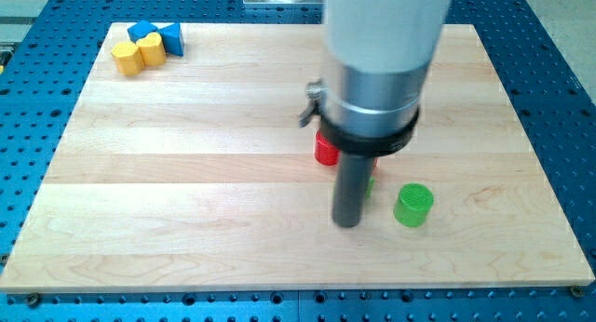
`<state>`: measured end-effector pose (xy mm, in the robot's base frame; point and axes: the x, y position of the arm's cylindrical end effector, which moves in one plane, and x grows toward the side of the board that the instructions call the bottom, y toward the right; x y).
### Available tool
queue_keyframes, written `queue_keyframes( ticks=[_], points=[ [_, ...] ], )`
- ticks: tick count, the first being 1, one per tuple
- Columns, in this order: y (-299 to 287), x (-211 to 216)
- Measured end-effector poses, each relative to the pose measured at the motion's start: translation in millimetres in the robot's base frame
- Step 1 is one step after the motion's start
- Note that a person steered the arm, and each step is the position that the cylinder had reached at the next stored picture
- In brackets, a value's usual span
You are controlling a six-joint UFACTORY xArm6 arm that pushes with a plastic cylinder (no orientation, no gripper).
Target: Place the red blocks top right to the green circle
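standing near the middle of the pale wooden surface [186, 173], a little toward the view's right, the dark rod comes down from the wide grey arm housing [382, 52], and my tip [346, 223] rests on the wood. this tool has no jaws to open or close and holds nothing; it only touches the board. a red block [325, 151] shows at the rod's left edge, up the view from my tip, mostly hidden by the housing, so its shape cannot be made out. a sliver of green [371, 184] peeks out on the rod's right side, too hidden to name. the green circle [413, 205], a short cylinder, stands just to the view's right of my tip, apart from the rod. far off in the view's top left corner, two yellow blocks [138, 54] sit touching two blue blocks [156, 34], one blue piece looking triangular. a blue perforated table [559, 80] frames the board. no brand, label or writing can be read anywhere.
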<state>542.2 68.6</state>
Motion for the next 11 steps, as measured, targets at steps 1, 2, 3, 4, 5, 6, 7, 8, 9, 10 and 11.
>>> queue_keyframes(
  ticks=[1, 2, 3, 4, 5, 6, 7, 8, 9, 10, 11],
  points=[
    [16.9, -36.1],
    [11.9, -55.1],
    [-20.3, -42.1],
    [-62.1, -48.7],
    [-41.5, -79.1],
    [-12.4, -96.0],
    [3.1, -113.4],
    [-6.2, -142.5],
    [53.0, -167.7],
    [90.3, -167.7],
    [70.8, -184.7]
  ],
)
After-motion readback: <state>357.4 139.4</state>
